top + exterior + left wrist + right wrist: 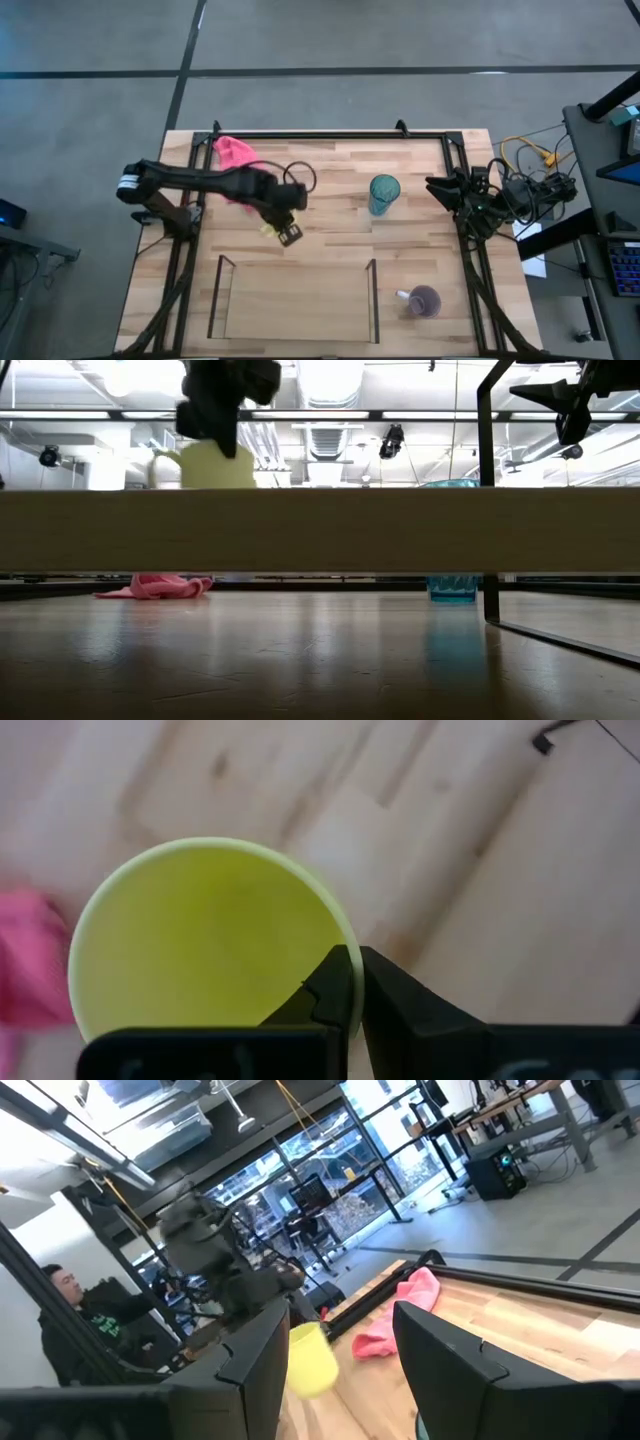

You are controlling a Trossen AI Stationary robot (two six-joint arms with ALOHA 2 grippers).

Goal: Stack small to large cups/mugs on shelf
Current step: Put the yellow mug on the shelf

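The small yellow mug (210,930) hangs in my left gripper (287,228), left of the table's middle and above the wood; the low view shows the mug (215,465) high up, with no base on the table. The teal tumbler (383,193) stands upright right of centre. The purple mug (423,301) stands near the right front, beside the shelf (372,300), a low dark-sided frame with a wood base at the near edge. My right gripper (345,1380) is open and waits at the table's right edge (465,195). My left gripper pinches the yellow mug's rim (352,960), with one finger (320,995) inside the cup and the other finger (405,1005) outside its wall. The fingers come from above, pointing down. The mug hangs upright below them, lifted clear of the table.
A pink cloth (235,155) lies crumpled at the far left of the table. A black rail frame (330,133) runs round the table's edges. A pale board (320,530) spans the low view. Cables (535,165) and a desk sit to the right; a person (75,1320) sits beyond the table.
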